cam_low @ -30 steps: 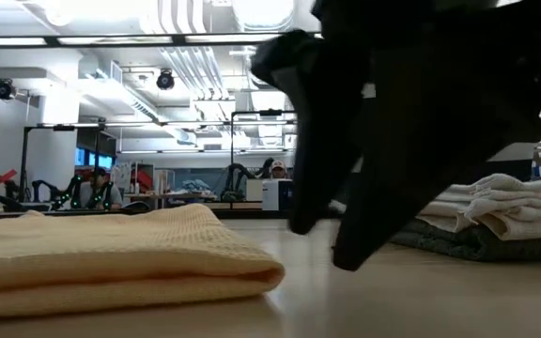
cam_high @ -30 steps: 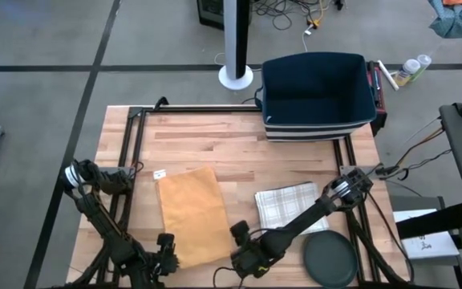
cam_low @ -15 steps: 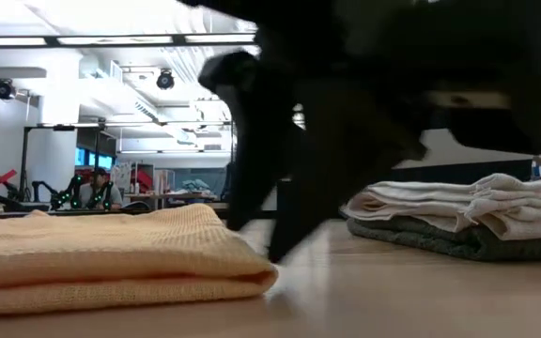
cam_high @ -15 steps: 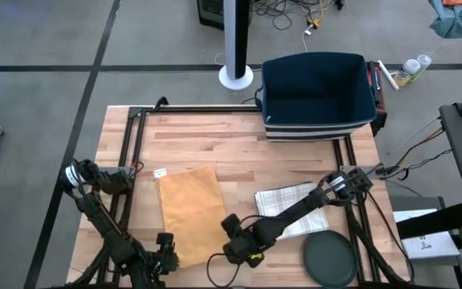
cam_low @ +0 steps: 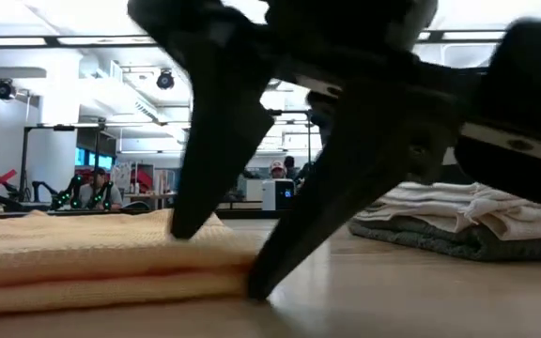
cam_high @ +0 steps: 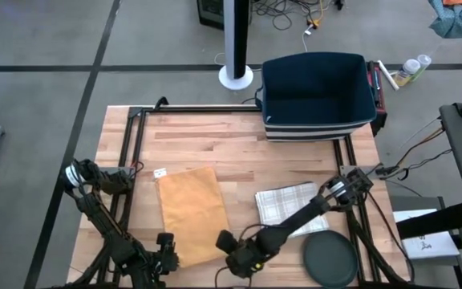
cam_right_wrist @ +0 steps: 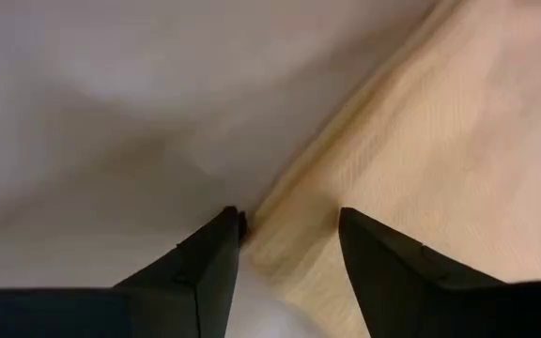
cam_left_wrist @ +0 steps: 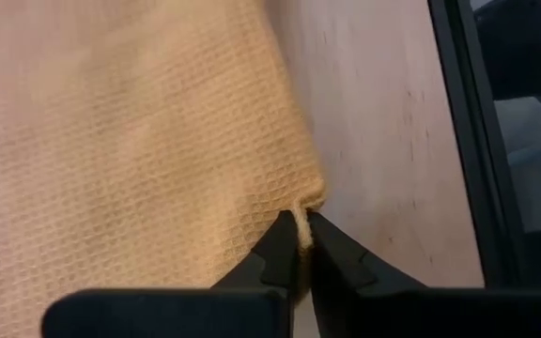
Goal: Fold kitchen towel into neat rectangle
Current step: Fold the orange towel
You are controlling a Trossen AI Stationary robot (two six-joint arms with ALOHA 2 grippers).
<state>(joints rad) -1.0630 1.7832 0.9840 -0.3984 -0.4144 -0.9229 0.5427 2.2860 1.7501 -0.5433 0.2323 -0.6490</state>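
Yellow waffle-weave kitchen towel [cam_high: 191, 213] lies folded as a tall rectangle on the left half of the pale wooden bench [cam_high: 239, 148], its near edge close to the bench's front. The right end effector [cam_high: 224, 245] stands at the towel's near right corner with its two dark fingers [cam_right_wrist: 200, 272] spread apart; in the low view they straddle the corner, one finger over the folded cloth and the other slanting down to the wood just beside its edge. They hold nothing. The right arm reaches to that spot from its base on the right side, crossing low over the front of the bench.

The left end effector [cam_left_wrist: 301, 246] sits at the towel's near left corner, its fingers pinched tight on a small tip of the yellow cloth, as the left wrist view shows.

To the right of the yellow towel, well apart from it, lies a folded white-and-grey checked cloth [cam_high: 287, 202], partly under the right arm. A round dark grey disc [cam_high: 331, 258] rests near the front right corner. A dark blue rectangular bin [cam_high: 318, 92] stands at the back right of the bench.
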